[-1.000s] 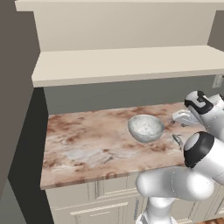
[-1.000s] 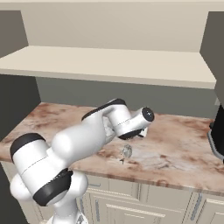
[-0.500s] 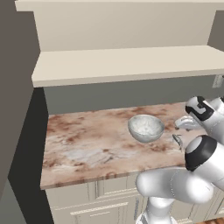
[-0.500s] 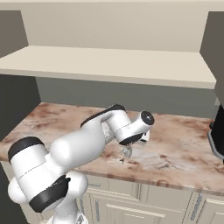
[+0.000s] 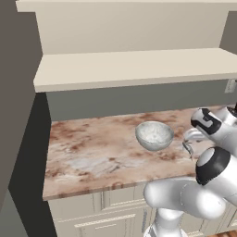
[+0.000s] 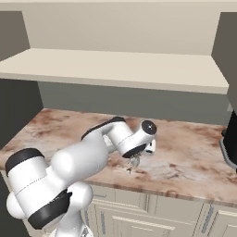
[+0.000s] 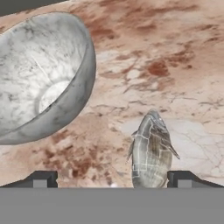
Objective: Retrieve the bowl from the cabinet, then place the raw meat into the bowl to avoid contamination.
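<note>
Stone-grey and mottled, the bowl (image 5: pixel 154 135) sits upright on the reddish marble counter (image 5: pixel 92 152) in the left base view, beneath the cabinet's (image 5: pixel 134 69) plain beige shelf. To its right, the gripper (image 5: pixel 188 144) points down at the counter near a small pale object too tiny to identify.

From the right base view, the white arm curves over the counter (image 6: pixel 194 157) and hides the bowl; the gripper (image 6: pixel 132 165) hangs low above the marble, a dark appliance (image 6: pixel 230 139) cut off at the right edge.

Hand view: the round, deep bowl (image 7: pixel 43 92) is cropped at the left. A streaked, teardrop-shaped piece of raw meat (image 7: pixel 151 153) lies between the widely spread fingertips (image 7: pixel 41 179), untouched.
</note>
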